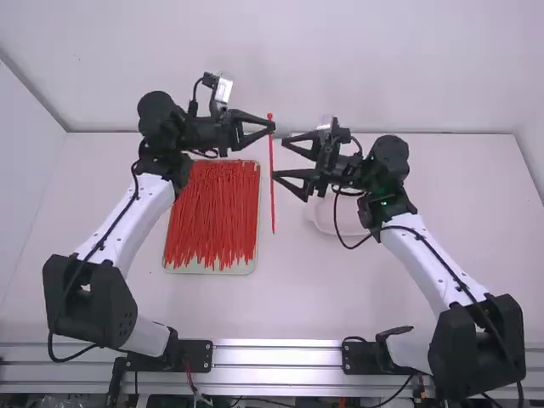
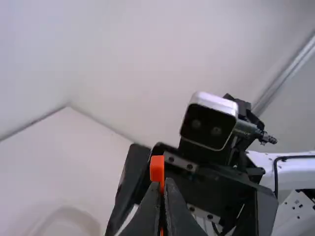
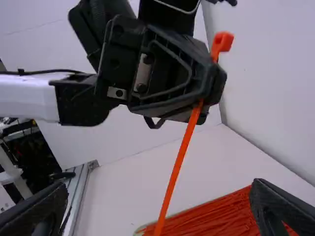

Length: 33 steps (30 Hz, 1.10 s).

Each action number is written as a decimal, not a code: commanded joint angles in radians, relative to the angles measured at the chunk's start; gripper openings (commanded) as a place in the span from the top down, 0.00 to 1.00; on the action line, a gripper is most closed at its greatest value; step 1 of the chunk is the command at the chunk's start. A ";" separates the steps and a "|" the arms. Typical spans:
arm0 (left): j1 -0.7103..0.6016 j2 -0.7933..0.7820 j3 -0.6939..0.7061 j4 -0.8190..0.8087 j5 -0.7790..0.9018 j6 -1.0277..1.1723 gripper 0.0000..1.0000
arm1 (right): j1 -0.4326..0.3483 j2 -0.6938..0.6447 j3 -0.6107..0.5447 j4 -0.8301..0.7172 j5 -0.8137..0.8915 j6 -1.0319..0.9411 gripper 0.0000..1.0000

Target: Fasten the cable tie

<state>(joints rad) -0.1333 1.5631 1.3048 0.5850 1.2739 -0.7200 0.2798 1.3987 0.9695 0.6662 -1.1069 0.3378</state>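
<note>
The left gripper (image 1: 269,127) is shut tight on the top of a red cable tie (image 1: 272,187), which hangs straight down. The right gripper (image 1: 282,158) is wide open at the tie's 3 o'clock

The cable tie (image 1: 272,183) and the heap of ties (image 1: 214,212) are orange-red, the heap's tray (image 1: 211,269) beige, the counter (image 1: 306,280) plain white.

Robotics lab bench: white table (image 1: 340,280) boxed by plain white walls (image 1: 357,51), arm bases (image 1: 89,302) mounted on aluminium rail (image 1: 272,350).
</note>
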 commanded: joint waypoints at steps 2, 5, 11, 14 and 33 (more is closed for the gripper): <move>0.011 -0.005 0.096 -0.174 -0.006 0.188 0.98 | -0.023 0.002 0.031 0.003 -0.244 -0.213 0.02; 0.022 -0.005 0.140 -0.315 -0.041 0.258 0.98 | -0.033 0.002 0.023 -0.002 -0.326 -0.323 0.02; 0.018 0.037 0.206 -0.450 -0.045 0.328 0.98 | -0.039 0.002 -0.022 0.002 -0.335 -0.351 0.02; 0.019 0.099 0.212 -0.446 -0.045 0.295 0.98 | -0.038 0.002 -0.071 0.003 -0.330 -0.474 0.02; 0.016 0.243 0.180 -0.532 -0.084 -0.123 0.98 | -0.046 0.002 -0.351 0.014 -0.332 -1.603 0.02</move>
<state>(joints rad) -0.1204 1.7973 1.5024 0.0528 1.1790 -0.7399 0.2382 1.3987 0.6308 0.6743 -1.4258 -1.0939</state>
